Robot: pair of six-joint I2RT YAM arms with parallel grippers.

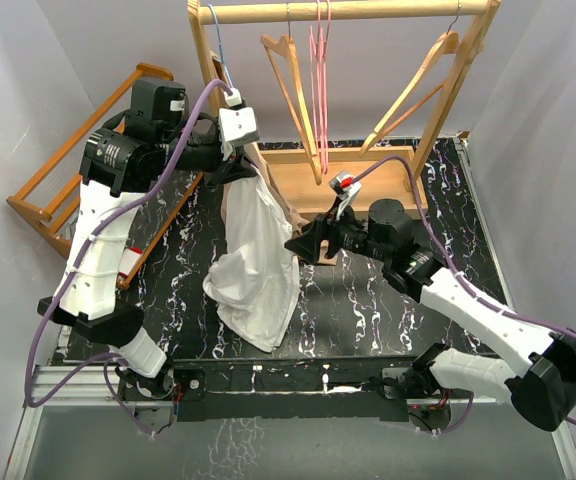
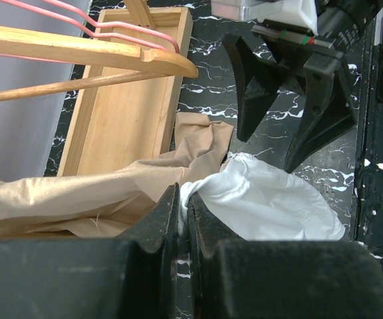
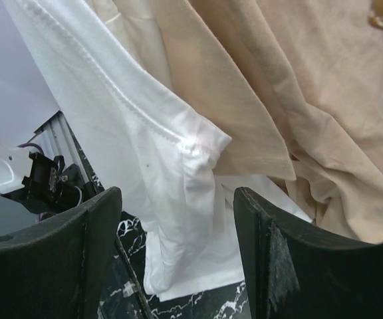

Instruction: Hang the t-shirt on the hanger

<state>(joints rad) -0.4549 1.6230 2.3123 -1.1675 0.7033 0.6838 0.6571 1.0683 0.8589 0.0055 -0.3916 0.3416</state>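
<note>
Black marbled desk [image 1: 368, 300], with a wooden rack [image 1: 348, 12] standing at its far side. The t-shirt [image 1: 258, 270] hangs as a long white drape from the left claw [image 1: 236, 165], its lower end bunched on the desk. We see the left claw clamped tight, white cloth pinched between its fingers. A beige garment [image 2: 78, 193] lies just beside that grip and behind the shirt. The right claw [image 1: 303, 245] stands wide apart and holds nothing, just right of the drape. From its wrist, a seamed shirt edge shows in the gap; contact cannot be told. The hanger [image 1: 320, 80], thin and pink, hangs from the rack's rail between wooden hangers [image 1: 290, 80], apart from the shirt.
</note>
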